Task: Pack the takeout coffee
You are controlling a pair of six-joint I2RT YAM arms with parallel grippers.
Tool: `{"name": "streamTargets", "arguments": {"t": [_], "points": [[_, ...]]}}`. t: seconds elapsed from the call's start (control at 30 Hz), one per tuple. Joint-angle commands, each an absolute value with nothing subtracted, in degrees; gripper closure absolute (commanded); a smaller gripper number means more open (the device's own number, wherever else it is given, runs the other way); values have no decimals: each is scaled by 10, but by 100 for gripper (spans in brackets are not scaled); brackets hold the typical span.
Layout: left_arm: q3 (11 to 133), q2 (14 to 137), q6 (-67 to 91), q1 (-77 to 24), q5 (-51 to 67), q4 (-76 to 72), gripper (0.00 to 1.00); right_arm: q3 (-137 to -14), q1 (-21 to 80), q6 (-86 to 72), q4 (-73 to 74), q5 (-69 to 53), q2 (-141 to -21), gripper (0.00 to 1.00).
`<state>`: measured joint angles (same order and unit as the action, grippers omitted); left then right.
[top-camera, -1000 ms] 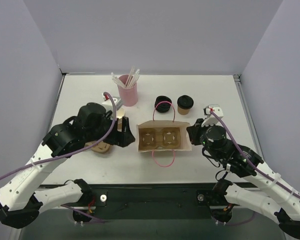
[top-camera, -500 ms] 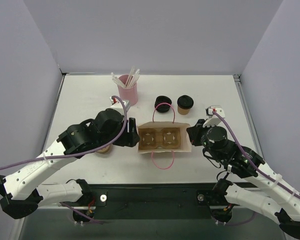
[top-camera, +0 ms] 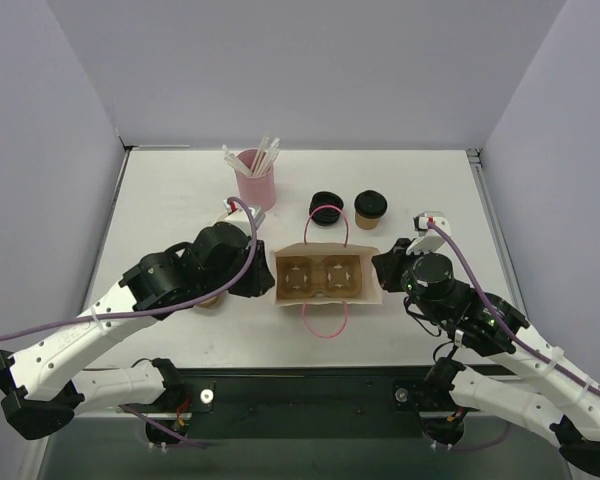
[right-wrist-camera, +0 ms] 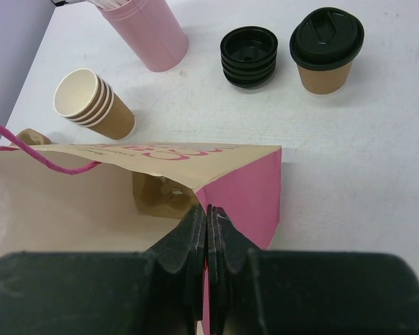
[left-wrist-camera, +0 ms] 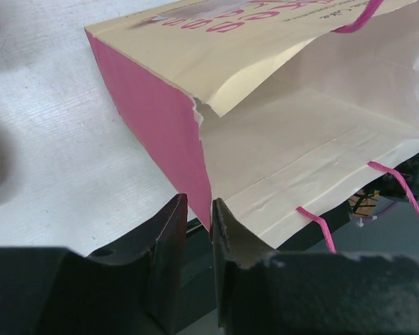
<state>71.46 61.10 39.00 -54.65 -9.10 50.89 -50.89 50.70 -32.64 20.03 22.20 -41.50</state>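
The takeout coffee (top-camera: 370, 208), a brown cup with a black lid (right-wrist-camera: 326, 49), stands on the table behind the bag, untouched. The pink-and-cream paper bag (top-camera: 326, 299) stands open in the middle with the pulp cup carrier (top-camera: 318, 276) inside. My right gripper (right-wrist-camera: 208, 209) is shut on the bag's pink right side wall (right-wrist-camera: 244, 185). At the bag's left edge, my left gripper (left-wrist-camera: 197, 201) straddles the pink side wall (left-wrist-camera: 153, 118). Its jaws are narrow, with a gap still showing beside the paper.
A stack of black lids (top-camera: 326, 207) sits left of the coffee. The pink cup of white straws (top-camera: 256, 180) stands at the back left. A stack of brown paper cups (right-wrist-camera: 94, 103) lies left of the bag, mostly under my left arm (top-camera: 180, 280) in the top view.
My left arm has swung right to the bag's left edge and its jaws have narrowed around the side wall. The right gripper has kept its hold on the bag.
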Motion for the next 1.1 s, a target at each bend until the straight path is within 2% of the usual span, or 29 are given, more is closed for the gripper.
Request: {"name": "streamTargets", "arguments": {"t": [0.0,0.07,0.13,0.17,0.2,0.3,0.43,0.6,0.87,1.07], "points": [[717,604,381,-548,-86,475,75,-512,512,-339,205,238,-415,100],[716,603,367,-548,-91,468,91,-516,512,-329,208,227,-415,95],[716,599,353,-547,-92,455,100,-540,512,-316,222,207,-419,81],[715,598,334,-547,-92,447,100,-552,512,-309,230,205,-426,74],[712,593,324,-547,-93,441,100,-580,512,-285,244,203,-431,61],[703,586,280,-546,-91,419,100,-633,510,-245,282,233,-458,45],[676,565,240,-543,-79,395,100,-724,466,-212,293,264,-511,39],[625,506,207,-535,-44,352,100,-765,326,-207,300,166,-590,31],[582,474,173,-528,0,337,100,-842,201,-165,301,82,-801,29],[594,474,157,-525,30,358,100,-912,165,-131,307,5,-930,30]]}}
